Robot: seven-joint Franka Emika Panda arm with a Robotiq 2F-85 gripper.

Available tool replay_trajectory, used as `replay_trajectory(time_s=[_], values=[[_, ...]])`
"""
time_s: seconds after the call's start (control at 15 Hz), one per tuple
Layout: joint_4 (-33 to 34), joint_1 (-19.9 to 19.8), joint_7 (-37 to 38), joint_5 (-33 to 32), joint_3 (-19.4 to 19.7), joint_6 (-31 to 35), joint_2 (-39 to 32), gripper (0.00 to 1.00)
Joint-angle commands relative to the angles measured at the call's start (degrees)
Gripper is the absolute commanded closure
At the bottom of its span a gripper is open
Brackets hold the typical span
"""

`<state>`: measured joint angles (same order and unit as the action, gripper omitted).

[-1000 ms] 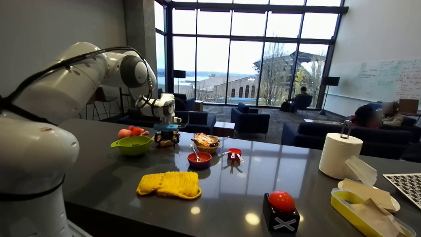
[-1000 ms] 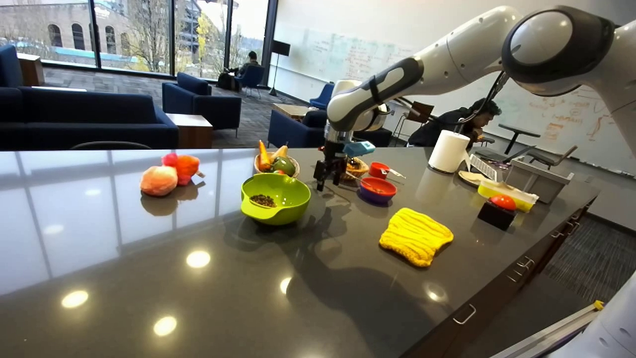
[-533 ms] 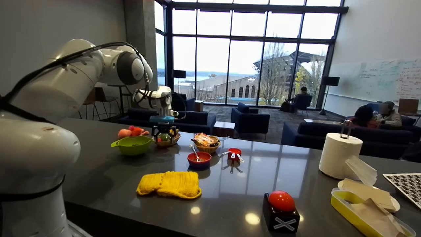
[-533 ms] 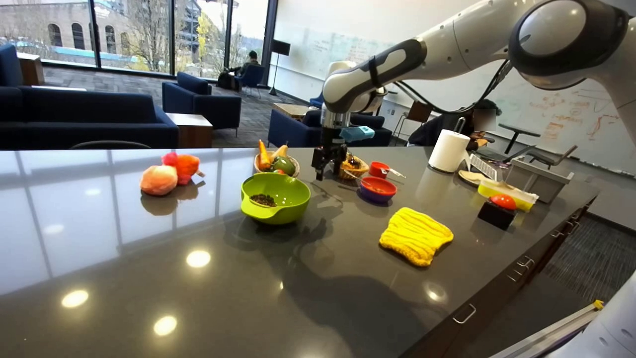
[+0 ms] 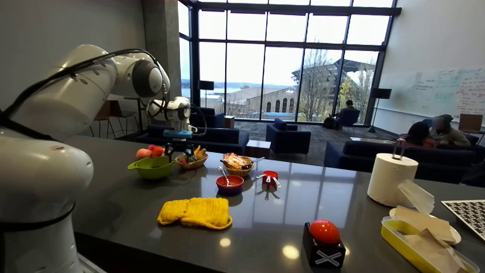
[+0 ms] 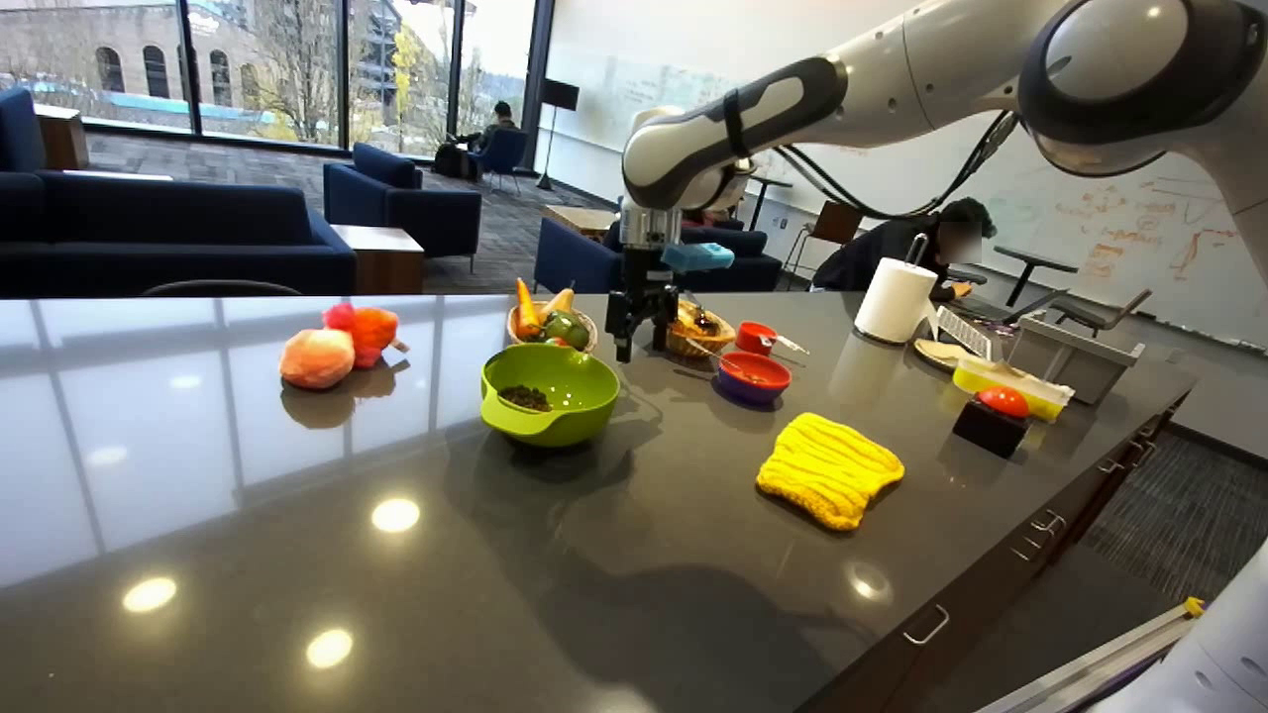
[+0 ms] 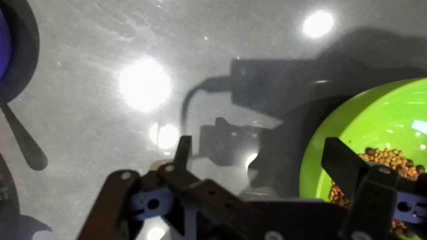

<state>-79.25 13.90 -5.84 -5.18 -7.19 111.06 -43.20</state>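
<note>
In the wrist view we see the black two-fingered hand (image 7: 258,140) released, its fingers (image 7: 340,160) spread well apart over the glossy dark grey desk (image 7: 83,110). One finger overlaps the rim of a smooth lime-green plastic bowl (image 7: 310,170), which sits towards 3 o'clock there; we cannot tell whether they touch. Inside the bowl we make out a heap of small tan, brown and reddish seeds (image 7: 387,158).

In an exterior view, taking the hand as the clock's centre, we find the bowl near 8 o'clock and a fluffy pink and orange bundle (image 5: 144,153) at 9 o'clock. A shallow wicker basket (image 5: 195,165) with orange and green produce (image 5: 199,153) stands close by, towards 4 o'clock. Further out at 3 o'clock we see a round wicker basket (image 5: 239,173), filled. Towards 4 o'clock is a small bowl, red inside and purple outside (image 5: 229,189), with a silvery spoon (image 5: 223,175) leaning in it, and between 3 and 4 a red measuring cup (image 5: 270,175). A yellow knitted cloth (image 5: 195,213) lies between 5 and 6 o'clock. Well apart at 4 o'clock we see a red domed button (image 5: 324,230) on a black box (image 5: 311,248), and at 3 o'clock a white paper towel roll (image 5: 392,180).
</note>
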Motion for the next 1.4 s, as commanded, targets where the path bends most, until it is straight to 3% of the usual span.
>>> replay_trajectory(time_s=[0.0,0.53,1.33], values=[[0.2,-0.2,1.0,1.8,-1.2,-3.3,1.4,0.00],[0.4,-1.2,-0.9,8.5,-3.7,-3.1,1.2,0.00],[-8.1,-2.1,-9.2,8.1,-4.9,5.3,1.5,0.00]])
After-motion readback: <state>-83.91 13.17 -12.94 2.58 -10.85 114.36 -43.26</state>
